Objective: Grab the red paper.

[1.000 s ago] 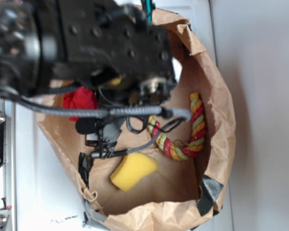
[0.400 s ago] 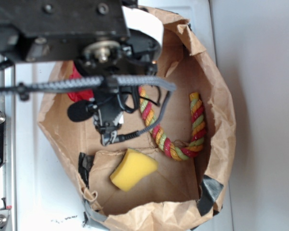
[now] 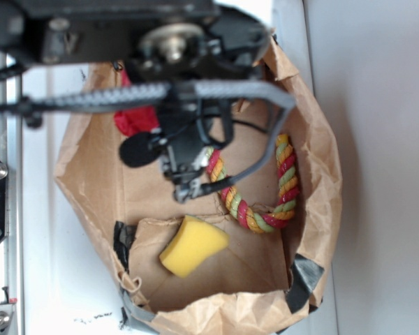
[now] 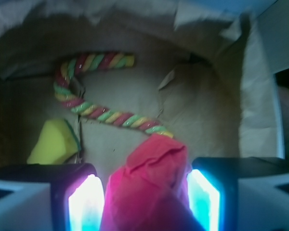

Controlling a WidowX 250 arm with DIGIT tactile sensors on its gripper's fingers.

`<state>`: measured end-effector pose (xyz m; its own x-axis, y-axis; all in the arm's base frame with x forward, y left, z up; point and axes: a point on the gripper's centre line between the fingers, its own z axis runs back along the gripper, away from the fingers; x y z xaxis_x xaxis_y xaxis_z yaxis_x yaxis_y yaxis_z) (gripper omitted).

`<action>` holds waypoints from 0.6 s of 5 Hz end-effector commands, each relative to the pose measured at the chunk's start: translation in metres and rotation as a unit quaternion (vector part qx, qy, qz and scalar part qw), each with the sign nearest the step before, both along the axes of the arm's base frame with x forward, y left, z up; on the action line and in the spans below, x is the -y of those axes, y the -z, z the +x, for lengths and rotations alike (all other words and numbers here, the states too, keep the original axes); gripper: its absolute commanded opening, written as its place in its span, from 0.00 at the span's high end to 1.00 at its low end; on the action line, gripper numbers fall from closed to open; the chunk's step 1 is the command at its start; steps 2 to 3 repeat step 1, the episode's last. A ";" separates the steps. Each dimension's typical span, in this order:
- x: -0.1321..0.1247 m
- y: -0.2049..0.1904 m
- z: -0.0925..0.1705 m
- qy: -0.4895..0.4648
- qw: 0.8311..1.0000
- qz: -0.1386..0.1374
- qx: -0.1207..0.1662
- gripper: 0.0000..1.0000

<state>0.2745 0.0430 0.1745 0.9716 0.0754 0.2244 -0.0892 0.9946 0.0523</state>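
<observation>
red paper (image 4: 147,187) is seen between the gripper (image 4: 145,199) pads, which flank it closely; it is most likely clamped. it sits near the paper bag (image 3: 314,139) wall, apart from rope (image 3: 265,202) and sponge (image 3: 192,246).

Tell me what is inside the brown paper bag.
Inside the bag: the red paper, between the gripper fingers, a twisted rope and a yellow sponge. The arm hides the rest.
</observation>
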 end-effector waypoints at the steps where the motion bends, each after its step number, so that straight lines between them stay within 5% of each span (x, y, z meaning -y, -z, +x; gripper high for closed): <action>1: 0.019 -0.006 0.019 0.005 1.000 0.022 0.013 1.00; 3: 0.019 -0.006 0.019 0.005 1.000 0.022 0.013 1.00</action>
